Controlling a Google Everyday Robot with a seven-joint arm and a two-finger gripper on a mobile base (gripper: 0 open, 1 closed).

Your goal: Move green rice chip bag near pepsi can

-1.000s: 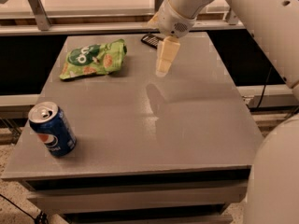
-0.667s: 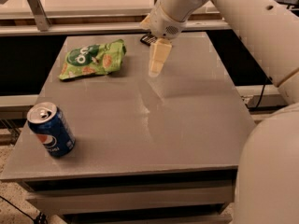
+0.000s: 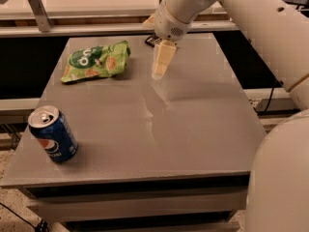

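Light-green crinkly rice chip bag (image 3: pixel 95 61) lies flat at the 10 o'clock area of the grey desk (image 3: pixel 193 129). We locate the blue aluminium pepsi can (image 3: pixel 52 134) upright at 7 o'clock, well apart from it. The cream gripper (image 3: pixel 158 74) hovers near 12 o'clock, beside the bag; its jaws are open, gripping nothing.

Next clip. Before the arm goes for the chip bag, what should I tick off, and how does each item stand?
1. The green rice chip bag lies flat and uncovered: ok.
2. The gripper hangs beside the bag, not touching it: ok.
3. The pepsi can stands upright at the near left corner: ok.
4. Bare table beside the can to take the bag: ok.
5. The gripper's height over the table: cannot tell.
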